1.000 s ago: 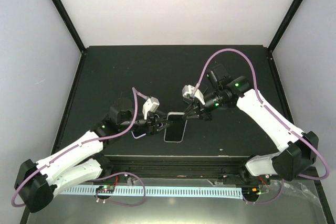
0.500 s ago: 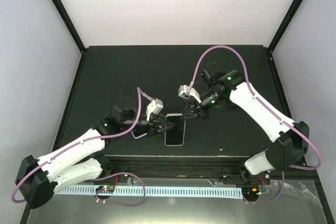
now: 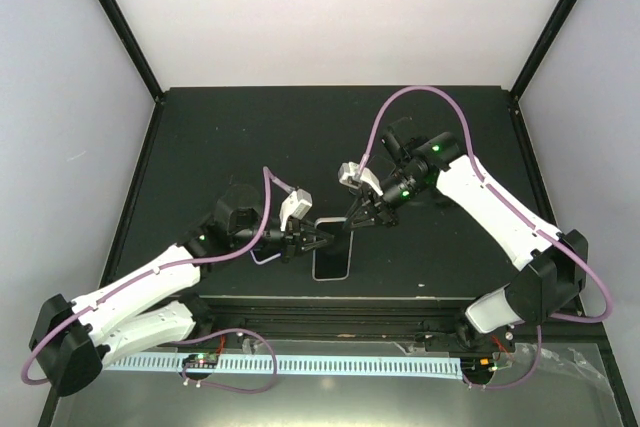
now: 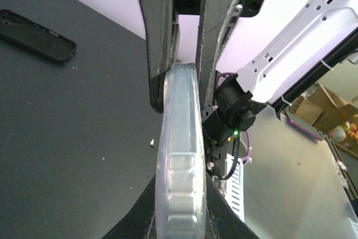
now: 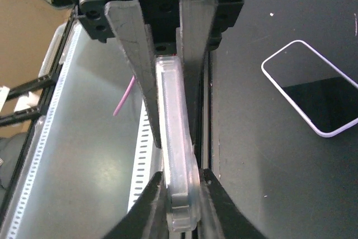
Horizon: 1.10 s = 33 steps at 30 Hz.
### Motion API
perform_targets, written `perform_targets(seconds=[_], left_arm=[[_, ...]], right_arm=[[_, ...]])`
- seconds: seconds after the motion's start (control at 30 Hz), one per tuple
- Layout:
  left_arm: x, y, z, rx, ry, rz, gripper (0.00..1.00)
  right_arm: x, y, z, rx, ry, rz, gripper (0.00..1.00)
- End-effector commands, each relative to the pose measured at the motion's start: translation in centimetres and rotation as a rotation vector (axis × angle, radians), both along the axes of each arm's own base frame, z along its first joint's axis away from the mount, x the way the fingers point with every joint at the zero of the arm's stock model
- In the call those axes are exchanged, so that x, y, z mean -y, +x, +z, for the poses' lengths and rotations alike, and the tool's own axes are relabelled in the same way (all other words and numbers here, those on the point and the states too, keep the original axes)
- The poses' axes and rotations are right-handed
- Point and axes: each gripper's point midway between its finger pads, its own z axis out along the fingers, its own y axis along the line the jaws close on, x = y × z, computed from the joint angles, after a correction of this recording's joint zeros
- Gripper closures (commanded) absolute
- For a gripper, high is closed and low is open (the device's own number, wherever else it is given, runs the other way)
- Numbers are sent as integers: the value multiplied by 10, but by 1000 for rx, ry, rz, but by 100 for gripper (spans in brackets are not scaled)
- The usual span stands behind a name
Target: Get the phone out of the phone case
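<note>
Left pincer (image 3: 320, 240) and right pincer (image 3: 347, 227) are both pinched shut on the clear phone case (image 5: 178, 155), held flat in the air well above the tabletop, with the phone still in it; the case looks light, bendy and slick, so I'd grip deep on its rim.

Phone case (image 4: 180, 155): clear, frosted, milky along the edge.
Phone (image 5: 313, 88): glossy black screen, pale lilac-white rim.
Table (image 3: 220, 137): matte black, a few pale specks.
Left arm (image 3: 140, 282), right arm (image 3: 495, 212): white shells, black joints, green lights.
Cable (image 3: 432, 90): purple.
Second handset (image 4: 36, 34): black.
</note>
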Motion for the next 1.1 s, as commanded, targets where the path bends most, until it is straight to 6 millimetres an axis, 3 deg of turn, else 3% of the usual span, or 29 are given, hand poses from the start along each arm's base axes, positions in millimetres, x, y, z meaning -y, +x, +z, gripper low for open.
perform_targets(seconds=[0.0,0.17,0.33,0.5,0.57,0.77,1.07], left_arm=[[3,-2,27,56,-41,-9,98],[-10,15,55,89,-97,134,98],[-32,48,78,29,-217,370,98],[-36,31,111,74,-444,275,99],[-35,22,122,102,-487,217,98],[-29,11,129,137,-502,127,98],[-20,-1,131,140,-479,7,98]], right_arm=[[-9,4,20,4,78,0,80],[-4,5,23,67,70,-34,54],[3,12,22,150,81,-118,42],[10,2,10,173,91,-111,36],[13,-6,6,166,94,-79,36],[18,-25,-2,176,80,6,40],[10,-51,-2,200,81,120,62]])
